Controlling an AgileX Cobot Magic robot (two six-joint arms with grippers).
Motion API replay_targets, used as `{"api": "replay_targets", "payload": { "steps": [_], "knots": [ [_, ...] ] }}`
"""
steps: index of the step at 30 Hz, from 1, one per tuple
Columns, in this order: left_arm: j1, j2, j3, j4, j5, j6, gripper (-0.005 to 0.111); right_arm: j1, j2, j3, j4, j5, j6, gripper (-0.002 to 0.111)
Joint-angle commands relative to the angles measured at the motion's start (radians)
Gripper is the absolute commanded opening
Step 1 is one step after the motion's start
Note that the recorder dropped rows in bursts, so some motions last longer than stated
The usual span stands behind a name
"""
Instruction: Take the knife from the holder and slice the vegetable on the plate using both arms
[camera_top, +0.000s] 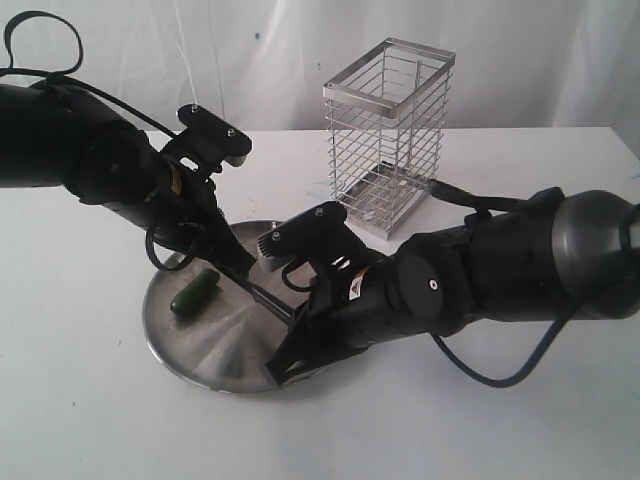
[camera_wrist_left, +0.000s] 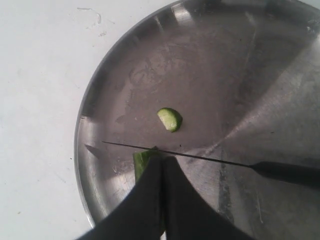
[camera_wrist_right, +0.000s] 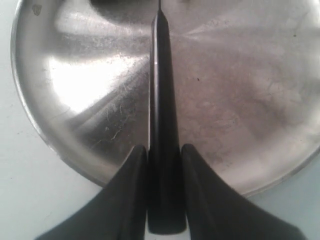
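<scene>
The right gripper (camera_wrist_right: 161, 165) is clamped on the black handle of the knife (camera_wrist_right: 161, 125), its two fingers pressed against either side, the blade running straight out ahead of it over the plate (camera_wrist_right: 90, 75). The left gripper (camera_wrist_left: 162, 175) has its fingers drawn together onto the vegetable (camera_wrist_left: 142, 159), whose pale cut end shows just past the fingertips. In the left wrist view the knife's thin blade lies right at that cut end, crossing in front of the left gripper. A small cut slice (camera_wrist_left: 170, 119) lies on the plate just beyond the blade, apart from the main piece.

In the exterior view both grippers meet over the plate's middle, the left arm (camera_top: 110, 165) and right arm (camera_top: 470, 280) crowding its left and right sides. The holder (camera_top: 385, 135) stands upright behind the right arm, close to the plate. Bare white table (camera_top: 90, 400) lies open beyond the plate's rim on the left gripper's outer side.
</scene>
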Motion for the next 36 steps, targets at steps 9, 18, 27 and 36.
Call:
{"api": "replay_targets", "payload": {
  "steps": [9,18,27,36],
  "knots": [
    [0.004,-0.011,0.005,0.000,0.013,-0.001,0.000,0.000,-0.012,0.000,0.003,-0.006,-0.031,0.000],
    [0.004,-0.011,0.005,0.000,0.013,-0.001,0.000,0.000,-0.012,0.000,0.003,-0.005,-0.039,0.000],
    [0.004,-0.011,0.005,0.000,0.013,-0.001,0.000,0.000,-0.012,0.000,0.003,-0.004,-0.062,0.000],
    [0.004,-0.011,0.005,0.000,0.013,-0.001,0.000,0.000,-0.012,0.000,0.003,-0.003,-0.075,0.000]
  ]
}}
